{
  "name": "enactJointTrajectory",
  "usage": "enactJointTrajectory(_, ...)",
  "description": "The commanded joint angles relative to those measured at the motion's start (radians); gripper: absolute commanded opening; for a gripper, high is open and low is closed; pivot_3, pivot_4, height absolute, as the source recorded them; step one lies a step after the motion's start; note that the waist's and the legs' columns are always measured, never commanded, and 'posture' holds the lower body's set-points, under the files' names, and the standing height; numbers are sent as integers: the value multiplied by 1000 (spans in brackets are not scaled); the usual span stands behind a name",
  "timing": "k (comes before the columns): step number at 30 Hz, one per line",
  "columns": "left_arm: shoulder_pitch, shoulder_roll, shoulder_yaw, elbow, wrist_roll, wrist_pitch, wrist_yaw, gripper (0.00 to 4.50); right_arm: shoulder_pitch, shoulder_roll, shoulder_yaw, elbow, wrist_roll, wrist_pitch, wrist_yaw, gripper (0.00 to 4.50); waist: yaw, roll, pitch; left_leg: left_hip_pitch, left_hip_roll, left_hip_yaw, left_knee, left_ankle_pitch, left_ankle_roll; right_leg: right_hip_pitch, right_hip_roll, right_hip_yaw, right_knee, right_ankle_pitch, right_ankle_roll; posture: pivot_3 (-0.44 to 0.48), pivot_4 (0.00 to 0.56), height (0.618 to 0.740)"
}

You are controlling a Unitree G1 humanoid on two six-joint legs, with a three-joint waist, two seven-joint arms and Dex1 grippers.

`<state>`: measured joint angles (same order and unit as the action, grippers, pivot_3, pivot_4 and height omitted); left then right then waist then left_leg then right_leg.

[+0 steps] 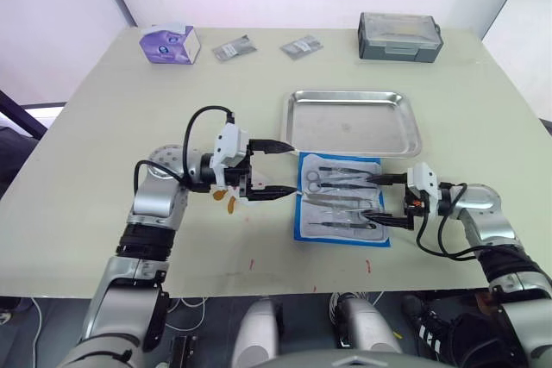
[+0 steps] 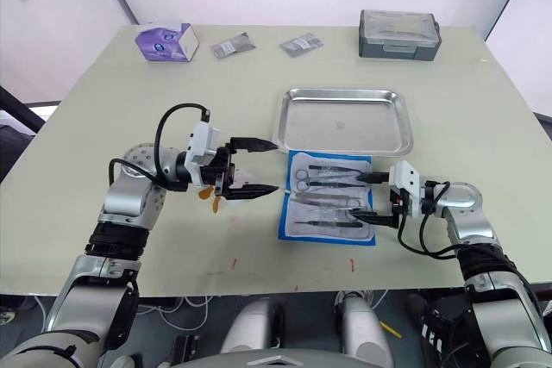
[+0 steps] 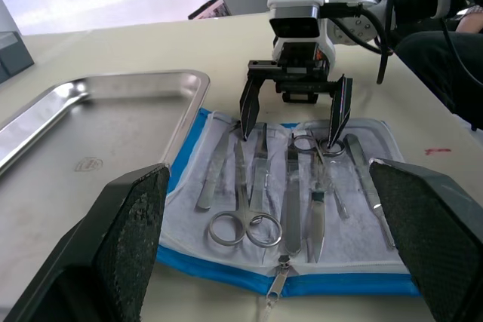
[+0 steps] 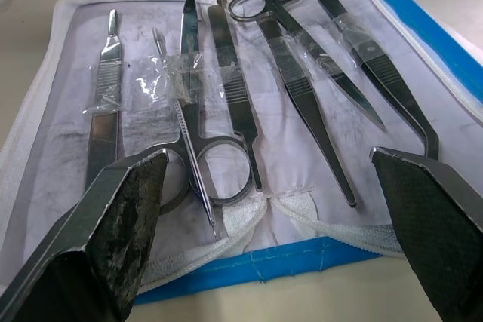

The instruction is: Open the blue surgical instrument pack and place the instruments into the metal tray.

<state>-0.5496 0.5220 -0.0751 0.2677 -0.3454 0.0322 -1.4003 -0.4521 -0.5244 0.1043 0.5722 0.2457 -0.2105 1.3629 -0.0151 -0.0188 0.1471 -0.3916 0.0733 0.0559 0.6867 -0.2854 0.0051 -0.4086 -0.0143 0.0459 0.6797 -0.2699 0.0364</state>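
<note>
A: Where's the blue surgical instrument pack (image 1: 341, 197)?
B: Open on the bench (image 1: 103, 127), below the metal tray (image 1: 352, 122), between the spread left end effector (image 1: 274, 168) and spread right end effector (image 1: 377, 199)

Bare table (image 1: 129, 118) around; both hands flank the open pack (image 1: 341, 200).

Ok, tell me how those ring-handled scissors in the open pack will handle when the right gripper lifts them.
The scissors look like rigid metal, so probably stiff, not floppy. Their polished surface is likely slippery between the right gripper fingers. A clear strap crosses them against the blue surgical instrument pack, so they may snag and drag the soft lining up rather than come free cleanly.
</note>
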Motion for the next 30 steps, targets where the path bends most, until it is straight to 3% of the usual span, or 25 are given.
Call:
enactJointTrajectory(1, -40, -21, -9, 44, 22, -46, 13, 4484, 31, 8, 56, 39, -73, 26, -19, 4500, -1, 0, 0, 0, 0, 0, 0, 0, 0, 0, 0, 0, 0, 0, 0, 0, 150, 731)
enactJointTrajectory(19, -293, -178, -63, 572, 134, -230, -78, 4484, 37, 27, 49, 47, -78, 1, -40, 4500, -6, -3, -2, 1, 0, 1, -1, 0, 0, 0, 1, 1, 0, 0, 0, 0, 150, 731)
enactJointTrajectory(22, -339, -195, -59, 645, 157, -272, -82, 3644, 41, 29, 50, 44, -78, 0, -43, 4500, -7, -3, -2, 1, 0, 1, -1, 0, 0, 0, 1, 2, 0, 0, 0, 0, 150, 731)
enactJointTrajectory(26, -376, -207, -59, 714, 194, -324, -71, 1985, 45, 34, 50, 37, -78, -2, -47, 4500, -8, -3, -2, 1, 0, 1, -1, 0, 0, 0, 1, 1, 0, 0, 0, 0, 150, 731)
enactJointTrajectory(30, -398, -208, -65, 761, 233, -359, -52, 1985, 47, 36, 51, 35, -76, -5, -49, 4500, -11, -3, -2, 1, 0, 0, -1, 0, 0, 0, 1, 1, 0, 0, 0, 0, 150, 731)
